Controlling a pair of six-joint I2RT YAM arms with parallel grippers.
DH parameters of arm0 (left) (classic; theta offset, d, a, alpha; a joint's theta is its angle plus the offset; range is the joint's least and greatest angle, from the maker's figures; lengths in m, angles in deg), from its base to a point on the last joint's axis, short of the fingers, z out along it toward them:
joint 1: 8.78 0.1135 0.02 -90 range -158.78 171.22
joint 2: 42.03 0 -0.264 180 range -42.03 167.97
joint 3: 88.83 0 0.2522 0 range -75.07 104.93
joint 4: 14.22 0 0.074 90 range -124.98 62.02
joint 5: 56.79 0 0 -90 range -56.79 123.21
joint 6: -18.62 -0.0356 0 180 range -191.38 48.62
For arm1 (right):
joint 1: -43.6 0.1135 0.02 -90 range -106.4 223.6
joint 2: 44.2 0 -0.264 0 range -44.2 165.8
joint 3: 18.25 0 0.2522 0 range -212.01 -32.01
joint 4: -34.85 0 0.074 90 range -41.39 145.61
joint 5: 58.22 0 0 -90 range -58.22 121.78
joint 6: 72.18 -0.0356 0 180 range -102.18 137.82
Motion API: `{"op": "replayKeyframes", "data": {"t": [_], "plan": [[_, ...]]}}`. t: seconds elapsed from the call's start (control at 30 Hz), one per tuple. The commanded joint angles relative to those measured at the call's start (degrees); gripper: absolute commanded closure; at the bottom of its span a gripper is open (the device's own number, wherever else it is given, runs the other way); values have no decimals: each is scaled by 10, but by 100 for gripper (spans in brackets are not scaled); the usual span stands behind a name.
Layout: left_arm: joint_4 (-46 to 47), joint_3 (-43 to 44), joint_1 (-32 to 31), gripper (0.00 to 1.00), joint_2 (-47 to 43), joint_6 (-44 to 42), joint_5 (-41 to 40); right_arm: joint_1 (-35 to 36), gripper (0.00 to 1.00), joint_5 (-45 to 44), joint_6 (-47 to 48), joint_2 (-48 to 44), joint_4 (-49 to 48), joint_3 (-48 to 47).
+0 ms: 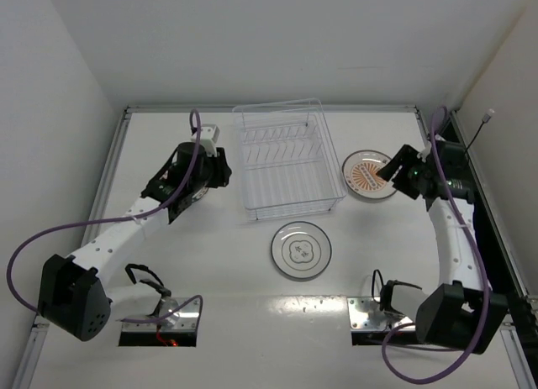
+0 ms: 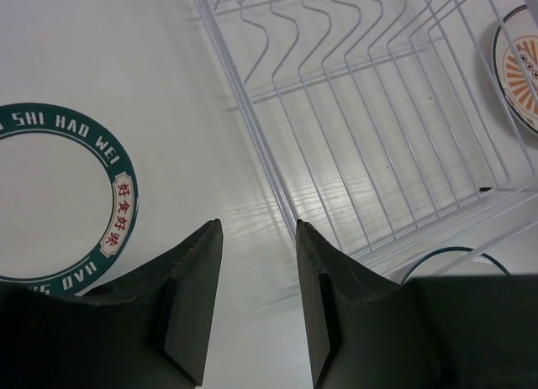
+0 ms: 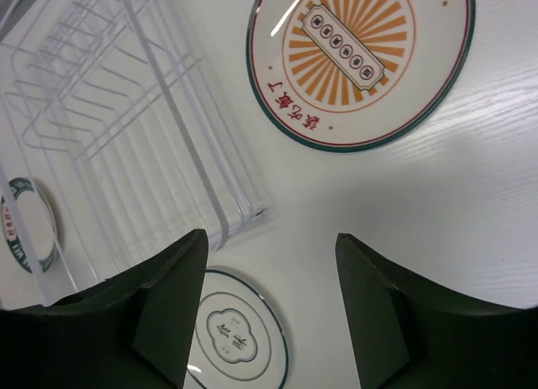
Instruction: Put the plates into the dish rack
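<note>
Left end effector [image 2: 256, 238] and right end effector [image 3: 271, 246] both spread apart, empty. Sunburst plate [image 3: 361, 61] lies flat on the tabletop [image 3: 471, 221]; looks stiff, slick, breakable, so I'd pinch its rim.

Stretched toward 1 o'clock with left gripper [image 2: 256, 238] parted, toward 11 o'clock with right gripper [image 3: 271, 246] spread wider

White table [image 1: 202, 271] — wire dish rack [image 1: 290, 211], sunburst plate [image 1: 361, 176], white plate [image 1: 301, 251], green-banded plate [image 2: 123, 206].
</note>
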Motion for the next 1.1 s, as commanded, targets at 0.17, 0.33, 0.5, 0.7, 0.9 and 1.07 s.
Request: {"op": "replayKeyframes", "data": {"t": [0.17, 0.33, 0.5, 0.7, 0.9, 1.07], "plan": [[7, 6, -5, 61, 13, -11, -25, -56, 32, 67, -36, 12, -69, 73], [-10, 16, -5, 57, 31, -5, -18, -140, 34, 164, -96, 79, -137, 129], [-21, 16, -5, 52, 31, 1, -60, -199, 34, 200, -127, 139, -193, 155], [-27, 21, -5, 47, 36, 1, -78, -217, 36, 210, -151, 217, -221, 160], [-38, 37, -5, 47, 56, 6, -90, -202, 43, 203, -219, 289, -275, 154], [-43, 43, -5, 47, 61, 6, -97, -166, 56, 151, -267, 333, -334, 143]]}}
